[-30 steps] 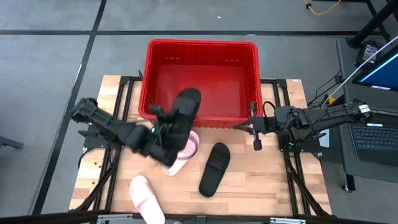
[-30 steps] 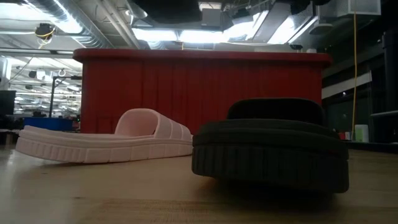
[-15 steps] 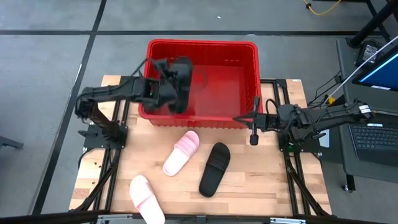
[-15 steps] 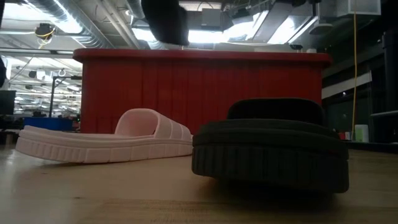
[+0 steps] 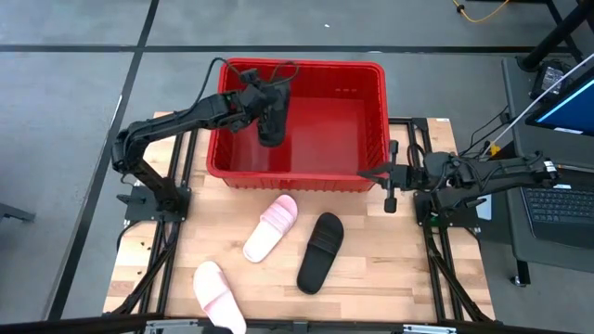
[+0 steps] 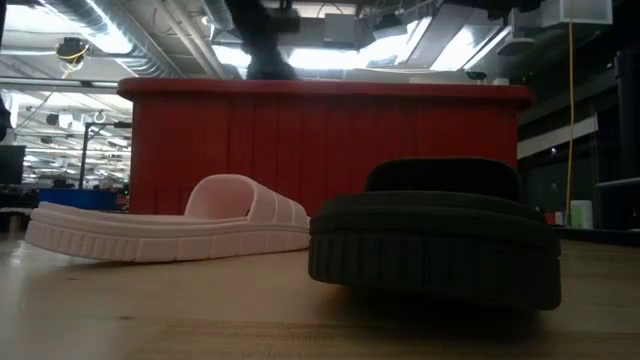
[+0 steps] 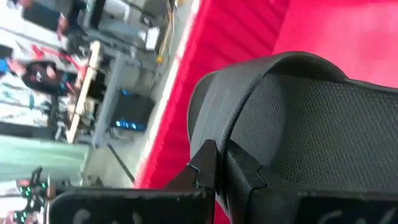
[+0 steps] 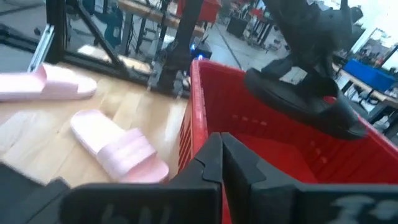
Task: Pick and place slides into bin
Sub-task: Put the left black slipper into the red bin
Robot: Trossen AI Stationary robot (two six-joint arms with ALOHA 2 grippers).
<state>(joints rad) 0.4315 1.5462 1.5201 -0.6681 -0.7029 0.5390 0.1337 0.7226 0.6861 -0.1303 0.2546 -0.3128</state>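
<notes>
Everything here hangs off the red bin [image 5: 302,121] at the far edge of the table. Above its left half, the left gripper [image 5: 264,104] is clamped on a black slide [image 5: 270,119], carrying it clear of the rim, presumably so it can drop inside rather than catch the ribbed wall. The wrist view shows the fingers pinched onto the strap, with red wall behind. From what I can see, the bin floor holds no other slides.

In front of the bin, three slides wait on the wood. One pink slide [image 5: 219,295] lies well out near the table's front edge, to the left. Another pink slide [image 5: 270,227] sits close to the bin's front wall, angled. Just to its right lies the second black slide [image 5: 320,250], a little further forward.

At the bin's front right corner, the right gripper [image 5: 389,186] hovers with its fingers together, empty, likely waiting clear of the drop.
</notes>
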